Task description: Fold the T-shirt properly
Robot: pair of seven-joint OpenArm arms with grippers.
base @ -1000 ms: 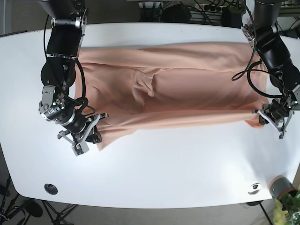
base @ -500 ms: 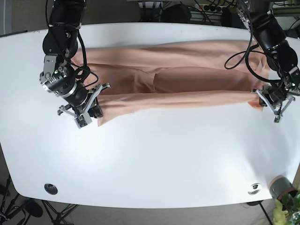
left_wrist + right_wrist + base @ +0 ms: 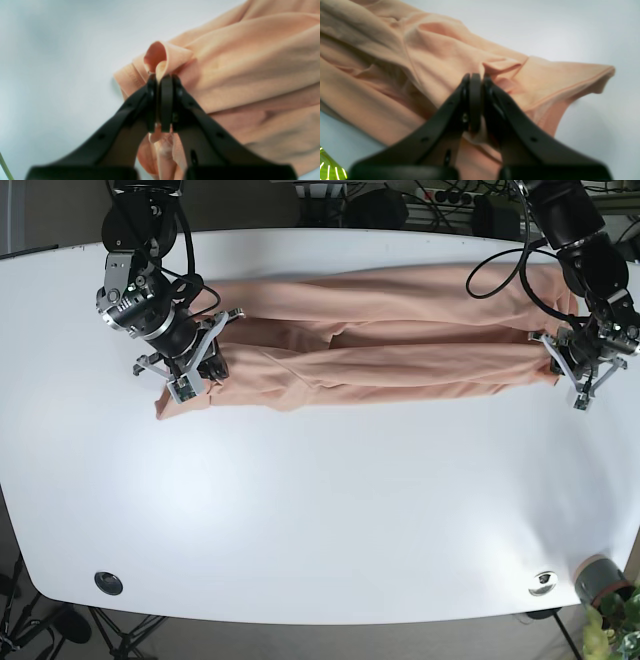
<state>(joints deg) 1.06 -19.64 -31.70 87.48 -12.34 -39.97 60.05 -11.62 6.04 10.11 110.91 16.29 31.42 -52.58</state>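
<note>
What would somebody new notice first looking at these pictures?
A long peach T-shirt lies folded into a band across the far half of the white table. The left gripper and right gripper each pinch one end of it.

soft matt cloth T-shirt [image 3: 400, 355], smooth table [image 3: 320, 500]

White table [image 3: 330, 510], dark cluttered floor [image 3: 40, 620]

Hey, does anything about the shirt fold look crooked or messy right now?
Somewhat. The T-shirt lies as a long band across the table, but its near edge is uneven: fabric bulges and sags by the right gripper, with wrinkles near the middle. The left gripper end sits tighter. Both grippers pinch bunched cloth rather than flat corners.
</note>
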